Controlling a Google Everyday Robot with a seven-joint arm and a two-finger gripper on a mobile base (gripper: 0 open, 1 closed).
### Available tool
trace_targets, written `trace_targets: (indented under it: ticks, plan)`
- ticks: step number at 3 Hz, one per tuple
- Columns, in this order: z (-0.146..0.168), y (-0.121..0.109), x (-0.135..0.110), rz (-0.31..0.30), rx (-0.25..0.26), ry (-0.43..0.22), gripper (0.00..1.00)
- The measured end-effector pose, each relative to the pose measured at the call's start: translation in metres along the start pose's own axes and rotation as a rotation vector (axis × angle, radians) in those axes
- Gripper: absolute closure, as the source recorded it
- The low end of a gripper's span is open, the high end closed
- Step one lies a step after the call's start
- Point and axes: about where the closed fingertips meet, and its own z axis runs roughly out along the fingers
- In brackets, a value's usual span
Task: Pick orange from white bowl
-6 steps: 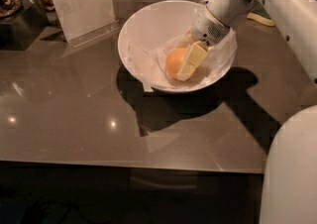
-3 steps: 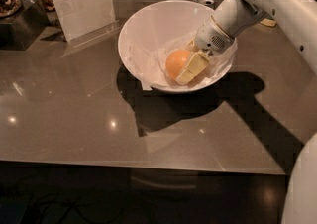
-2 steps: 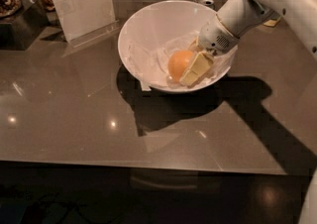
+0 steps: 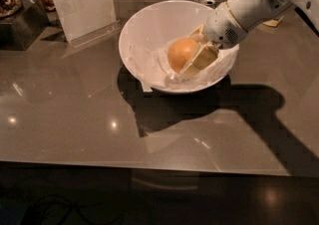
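Drawn rightward since a moment ago, our pale two-finger gripper (image 4: 193,52) is now closed beside the smooth round orange fruit (image 4: 179,54), which sits just to its left, low inside the large paper-lined white bowl (image 4: 149,30).

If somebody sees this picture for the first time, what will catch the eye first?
The bright orange stands out first, inside the white bowl at the middle back of the dark table. The tool is inside the bowl, closed beside the orange, at the end of a white arm entering from the upper right.
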Motion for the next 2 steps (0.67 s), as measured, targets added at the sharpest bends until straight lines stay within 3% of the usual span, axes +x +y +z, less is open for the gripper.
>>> trace_targets:
  ticks: [2]
  plan:
    - [-0.028, 0.026, -0.041, -0.165, 0.047, -0.06, 1.0]
